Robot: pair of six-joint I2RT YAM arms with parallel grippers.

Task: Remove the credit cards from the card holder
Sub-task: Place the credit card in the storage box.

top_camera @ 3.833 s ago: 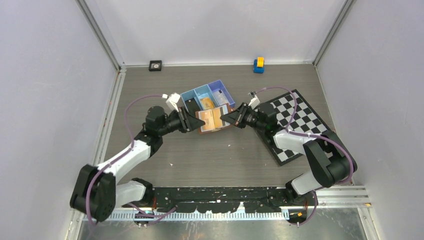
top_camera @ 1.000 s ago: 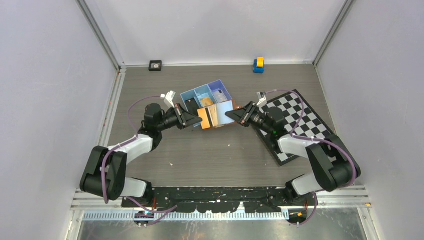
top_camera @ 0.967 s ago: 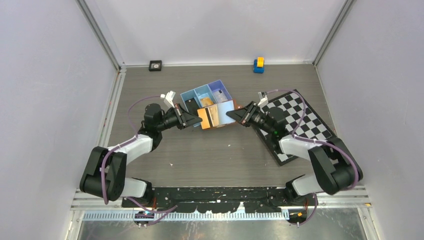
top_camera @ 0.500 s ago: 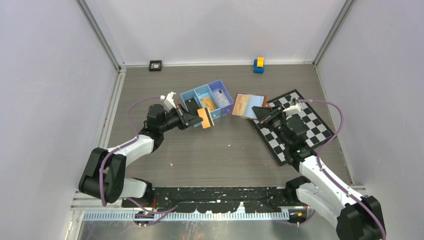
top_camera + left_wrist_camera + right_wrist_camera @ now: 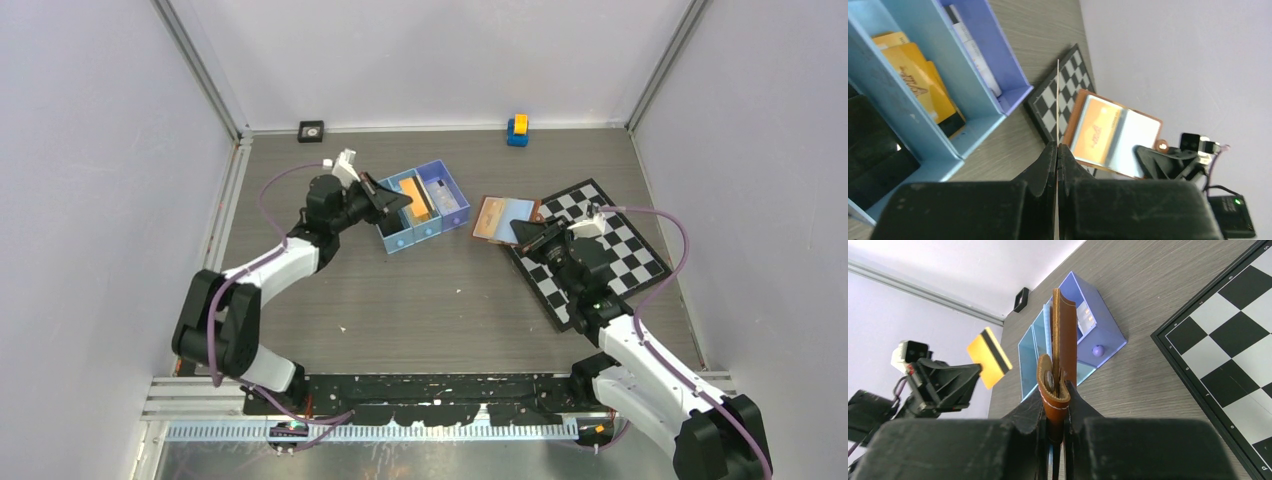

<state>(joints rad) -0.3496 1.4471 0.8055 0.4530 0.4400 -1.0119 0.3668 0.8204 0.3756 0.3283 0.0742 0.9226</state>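
The card holder (image 5: 503,217) is the bigger of the two pieces. It is brown and leather-like, spread open just right of the blue tray (image 5: 405,241), with a strap and stud at one edge. Its inside shows an orange card (image 5: 1095,130) in one half and a pale blue face in the other. The right gripper (image 5: 527,235) has its fingers pressed tight on the holder's strap end and holds it up off the table.

Over the tray, the left gripper (image 5: 397,200) is pinched together on a loose orange card (image 5: 416,198) with a dark stripe across it. From the left wrist this card is only a thin line.

Plain pale walls (image 5: 430,50) stand on three sides of the grey wood-grain table (image 5: 420,300). A black-and-white chequered board (image 5: 610,250) lies right of the tray. More orange cards (image 5: 918,85) sit in the tray's middle compartment. Beyond the tray, by the back wall, are a small blue-and-yellow block (image 5: 517,130) and a small black square (image 5: 311,131).
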